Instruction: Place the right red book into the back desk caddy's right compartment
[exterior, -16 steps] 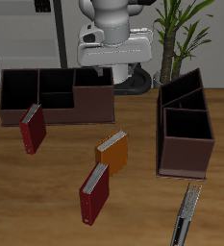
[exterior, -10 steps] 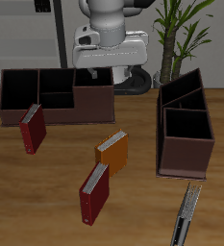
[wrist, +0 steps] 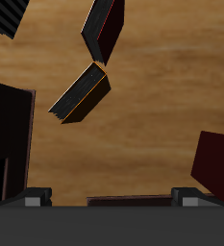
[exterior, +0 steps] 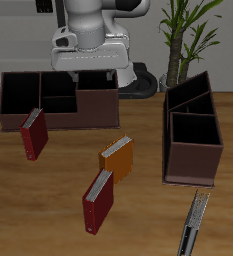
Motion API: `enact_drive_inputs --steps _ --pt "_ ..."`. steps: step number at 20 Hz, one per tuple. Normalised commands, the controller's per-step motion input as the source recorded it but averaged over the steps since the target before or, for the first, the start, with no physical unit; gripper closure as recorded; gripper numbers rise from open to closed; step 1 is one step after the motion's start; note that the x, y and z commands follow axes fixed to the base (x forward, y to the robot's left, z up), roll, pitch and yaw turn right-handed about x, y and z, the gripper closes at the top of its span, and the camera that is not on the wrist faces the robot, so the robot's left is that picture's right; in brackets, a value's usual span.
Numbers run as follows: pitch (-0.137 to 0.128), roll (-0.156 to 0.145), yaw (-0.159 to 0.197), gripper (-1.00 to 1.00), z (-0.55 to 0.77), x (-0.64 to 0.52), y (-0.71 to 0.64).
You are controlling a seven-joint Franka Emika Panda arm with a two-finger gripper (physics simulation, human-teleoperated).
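Wooden table [exterior: 148, 205], right red book [exterior: 33, 134] just in front of back desk caddy [exterior: 58, 100]

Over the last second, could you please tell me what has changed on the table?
Only the arm moved: the gripper shifted sideways above the back caddy, toward the side where the right red book stands. It took hold of nothing. Both red books, the orange book, both caddies and the black book stayed put.

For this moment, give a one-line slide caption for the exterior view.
Arm above the back caddy; red book upright before it, untouched.
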Motion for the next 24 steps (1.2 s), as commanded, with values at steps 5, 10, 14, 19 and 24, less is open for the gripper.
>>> enact_drive_inputs --steps 5,10,14,19,24 --pt "-0.036 0.048 0.056 -1.00 -0.09 -0.20 -0.39" --pt "-0.036 -0.009 0.010 -1.00 -0.02 -0.16 -0.62" --pt "-0.030 -0.037 -0.015 -1.00 -0.02 -0.17 -0.62" --pt "-0.018 -0.040 0.012 -1.00 -0.08 -0.12 -0.38" --pt "0.000 -0.050 -0.021 -1.00 -0.11 -0.07 -0.47"
